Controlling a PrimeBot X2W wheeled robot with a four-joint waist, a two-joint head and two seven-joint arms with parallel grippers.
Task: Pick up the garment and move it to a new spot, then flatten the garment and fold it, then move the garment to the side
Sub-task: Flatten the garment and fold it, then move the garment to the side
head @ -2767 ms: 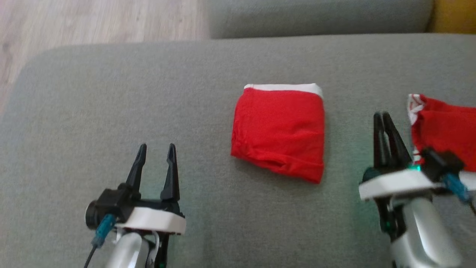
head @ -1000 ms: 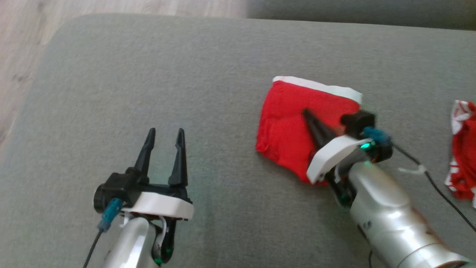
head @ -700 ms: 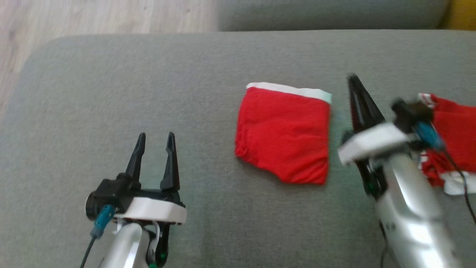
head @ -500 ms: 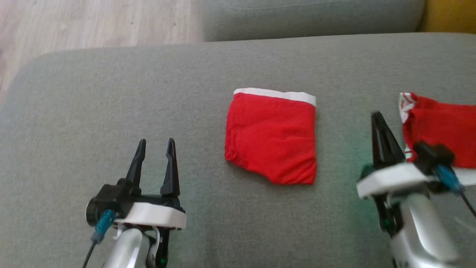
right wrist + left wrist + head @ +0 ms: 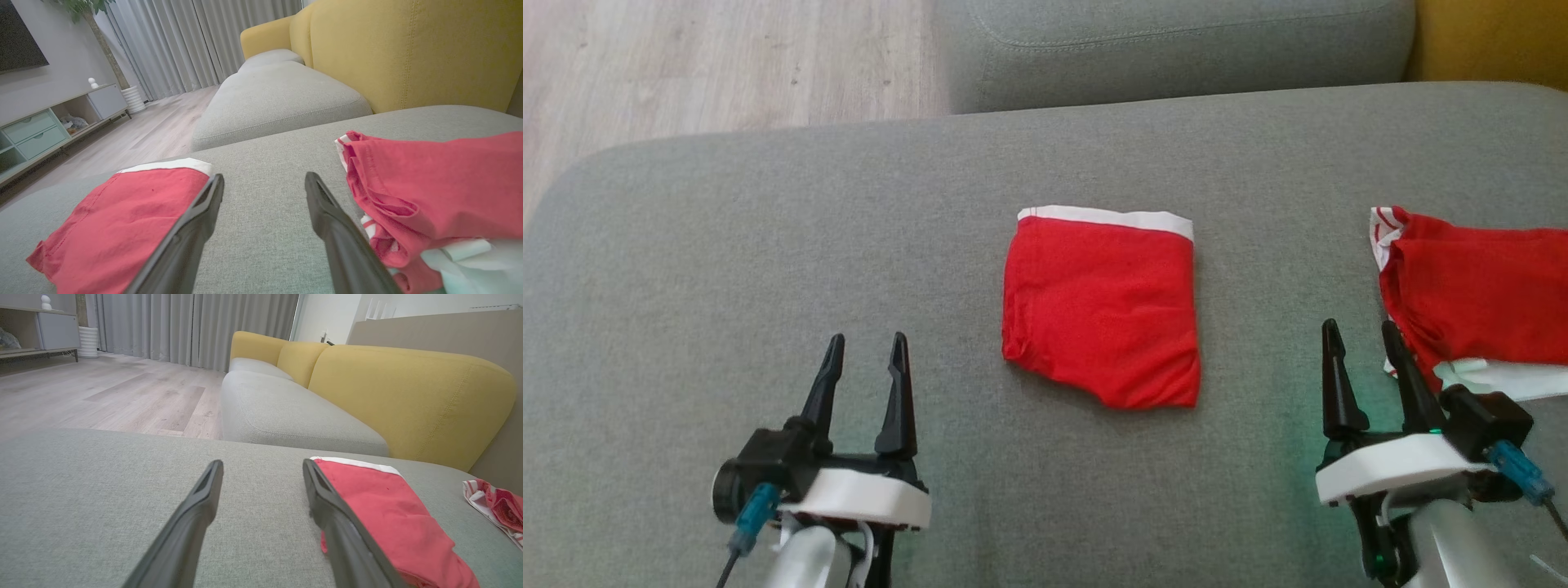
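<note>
The garment (image 5: 1103, 314) is red with a white band along its far edge. It lies folded into a rough square in the middle of the grey cushion (image 5: 727, 245). My left gripper (image 5: 864, 347) stands open near the front left, well apart from it. My right gripper (image 5: 1360, 335) stands open at the front right, between the folded garment and another red pile, holding nothing. In the left wrist view the garment (image 5: 388, 514) lies just right of my open left gripper (image 5: 262, 467). In the right wrist view it (image 5: 122, 220) lies left of my open right gripper (image 5: 263, 179).
A second, crumpled red and white garment (image 5: 1478, 294) lies at the cushion's right edge, close to my right gripper's fingers (image 5: 433, 175). Another grey cushion (image 5: 1176, 41) and a yellow backrest (image 5: 1494, 41) lie beyond. Wooden floor (image 5: 686, 65) is at the far left.
My right gripper, shut and lying over the folded garment a second ago, has drawn back to the front right and opened. The head camera shifted. The left arm has stayed put.
</note>
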